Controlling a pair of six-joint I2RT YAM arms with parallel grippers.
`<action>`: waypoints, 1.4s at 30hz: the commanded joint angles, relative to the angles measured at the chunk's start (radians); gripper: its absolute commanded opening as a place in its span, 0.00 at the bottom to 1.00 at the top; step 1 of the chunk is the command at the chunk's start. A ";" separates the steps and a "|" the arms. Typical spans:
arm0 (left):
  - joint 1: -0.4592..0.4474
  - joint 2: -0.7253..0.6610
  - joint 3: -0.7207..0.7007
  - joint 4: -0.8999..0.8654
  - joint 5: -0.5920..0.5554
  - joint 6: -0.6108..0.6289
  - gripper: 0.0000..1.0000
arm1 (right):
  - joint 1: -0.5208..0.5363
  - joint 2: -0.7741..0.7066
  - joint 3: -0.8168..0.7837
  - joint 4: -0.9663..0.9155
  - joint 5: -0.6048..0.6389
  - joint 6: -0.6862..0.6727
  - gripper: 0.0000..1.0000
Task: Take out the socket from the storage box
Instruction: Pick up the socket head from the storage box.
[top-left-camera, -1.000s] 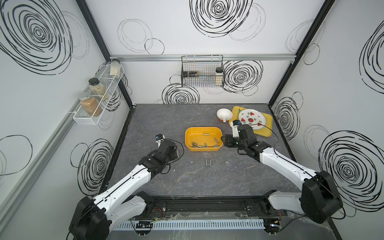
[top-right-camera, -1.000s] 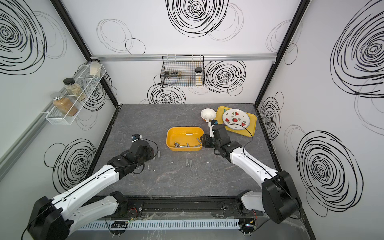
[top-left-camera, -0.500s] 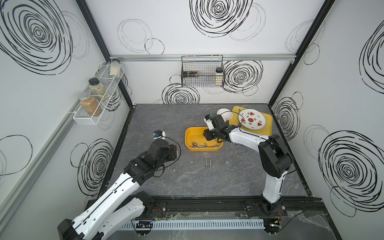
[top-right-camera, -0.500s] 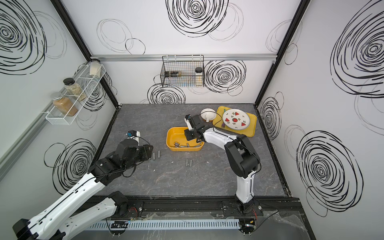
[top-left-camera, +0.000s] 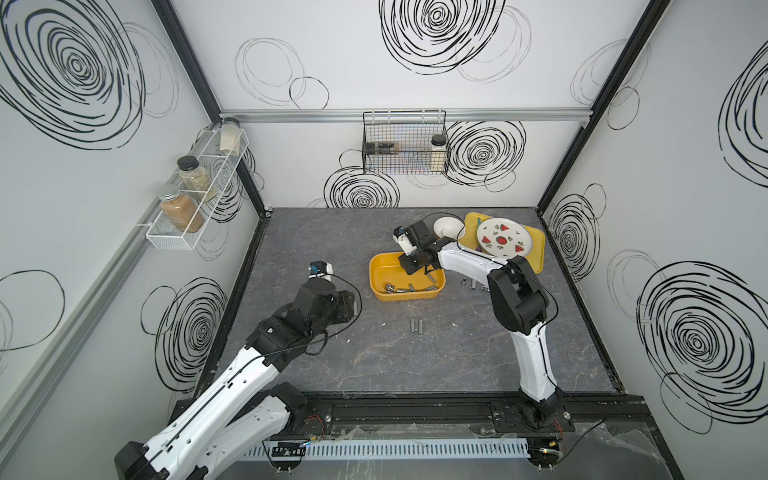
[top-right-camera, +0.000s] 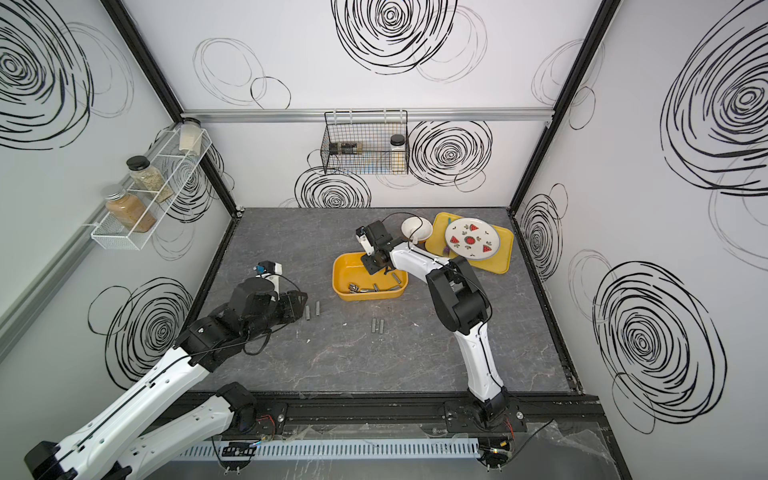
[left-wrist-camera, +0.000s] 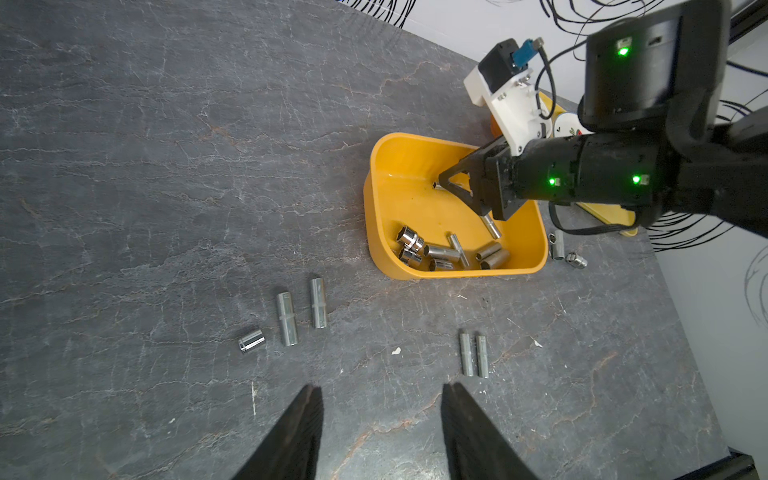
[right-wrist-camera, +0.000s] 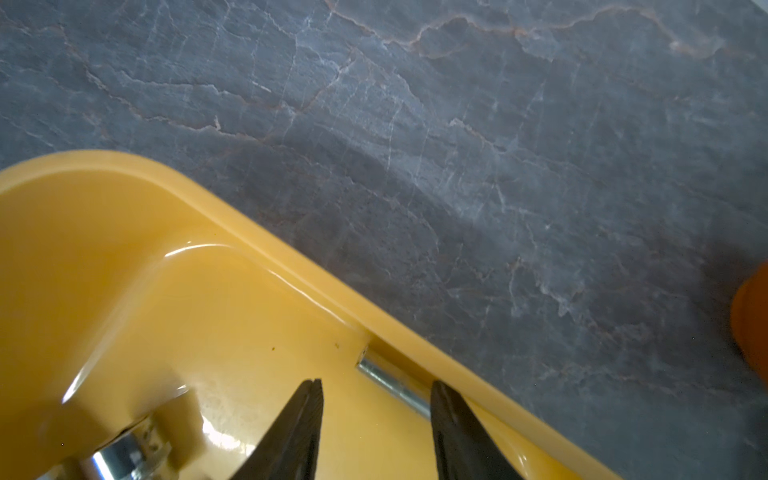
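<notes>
The storage box (top-left-camera: 380, 279) (top-right-camera: 341, 279) (left-wrist-camera: 419, 149) (right-wrist-camera: 124, 291), a deep yellow-orange tub, stands mid-table. Several chrome sockets (top-left-camera: 409, 286) (left-wrist-camera: 440, 251) lie in its near half. My right gripper (top-left-camera: 409, 266) (top-right-camera: 371, 266) (left-wrist-camera: 440, 180) (right-wrist-camera: 377, 382) is down inside the box, open. A thin socket (right-wrist-camera: 390, 384) lies along the box wall, running from between the fingertips to behind one finger, and is not clamped. My left gripper (top-left-camera: 347, 305) (top-right-camera: 297, 305) (left-wrist-camera: 381, 386) hovers open and empty over the table, left of the box.
Three sockets (top-right-camera: 312, 311) (left-wrist-camera: 286, 318) lie by the left gripper, a pair (top-left-camera: 417, 326) (left-wrist-camera: 473, 355) in front of the box, three more (top-left-camera: 471, 284) (left-wrist-camera: 563, 249) to its right. A white bowl (top-left-camera: 448, 226) and a plate (top-left-camera: 503, 237) on a flat yellow tray (top-left-camera: 536, 253) stand back right.
The right arm has swung from the right of the box to over it, and its gripper has gone down inside. The left arm has raised its elbow; its gripper stays by the left sockets.
</notes>
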 joint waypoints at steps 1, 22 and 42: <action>0.025 -0.010 -0.014 0.038 0.028 0.024 0.54 | -0.001 0.039 0.015 -0.058 0.027 -0.054 0.47; 0.062 -0.004 -0.022 0.050 0.062 0.032 0.54 | -0.001 0.104 0.030 -0.097 -0.058 -0.040 0.39; 0.062 -0.007 -0.024 0.046 0.053 0.027 0.54 | -0.001 0.140 0.057 -0.077 0.094 0.032 0.42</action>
